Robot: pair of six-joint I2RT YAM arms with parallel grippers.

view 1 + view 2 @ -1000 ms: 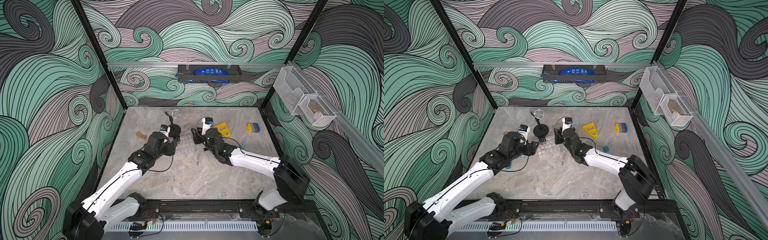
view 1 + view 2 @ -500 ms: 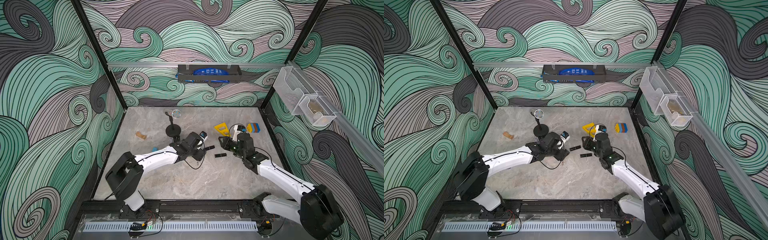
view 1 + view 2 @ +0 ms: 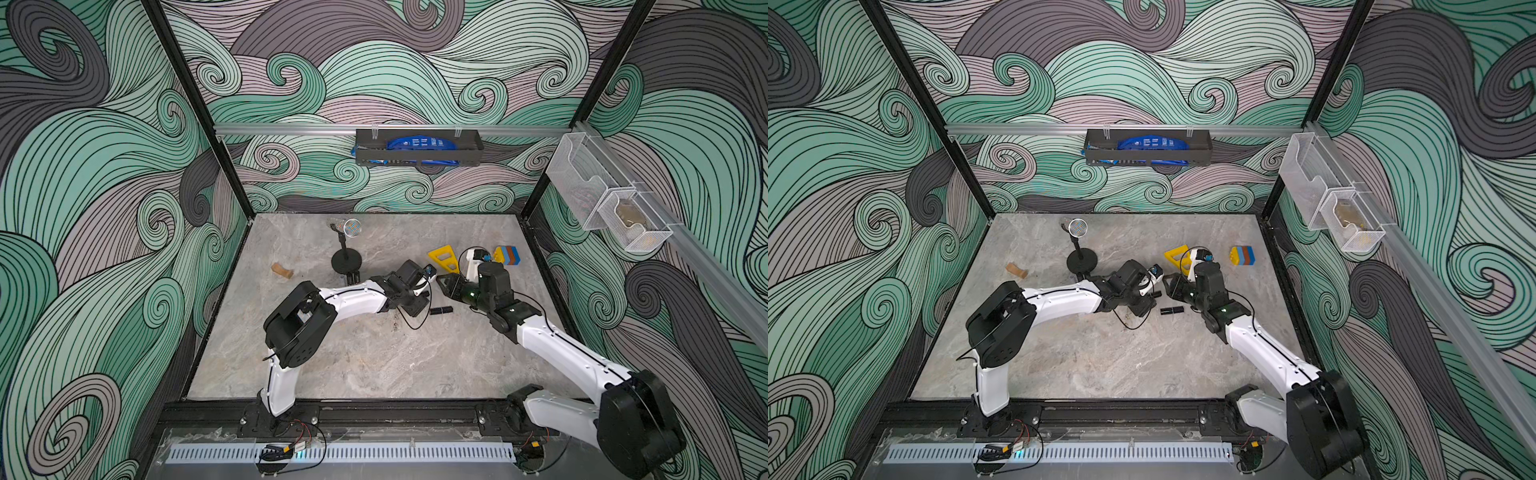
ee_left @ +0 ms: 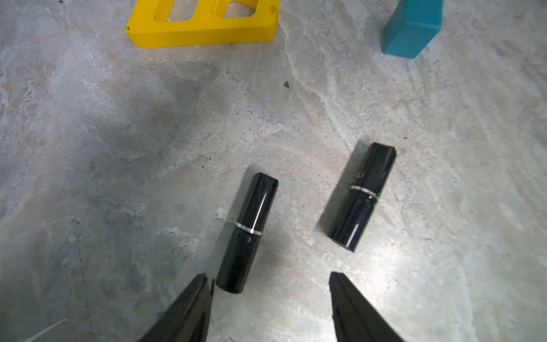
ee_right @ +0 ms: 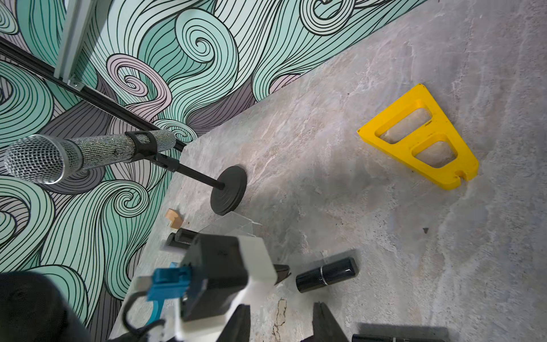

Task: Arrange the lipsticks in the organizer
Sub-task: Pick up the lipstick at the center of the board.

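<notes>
Two matching robot arms, the left arm (image 3: 353, 297) and the right arm (image 3: 557, 353), wear glossy white shells between bulky black joint housings. Both are bolted to a black rail (image 3: 374, 415). Thin black cables (image 3: 411, 320) loop beside them, and red-and-black wires (image 3: 305, 430) show at the base. The left hand (image 4: 268, 275) and the right hand (image 5: 281, 306) end in black tapered fingers (image 4: 183, 311). A white-and-black camera housing (image 5: 225, 266) carries a blue connector (image 5: 168, 281).

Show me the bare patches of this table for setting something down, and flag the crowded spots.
Barest: the marble tabletop's front half, between both arm bases. Also free: the back strip between the glittery microphone on its black stand and the yellow triangular frame. Crowded: mid-table, where both arms meet over the glossy black lipstick tubes.
</notes>
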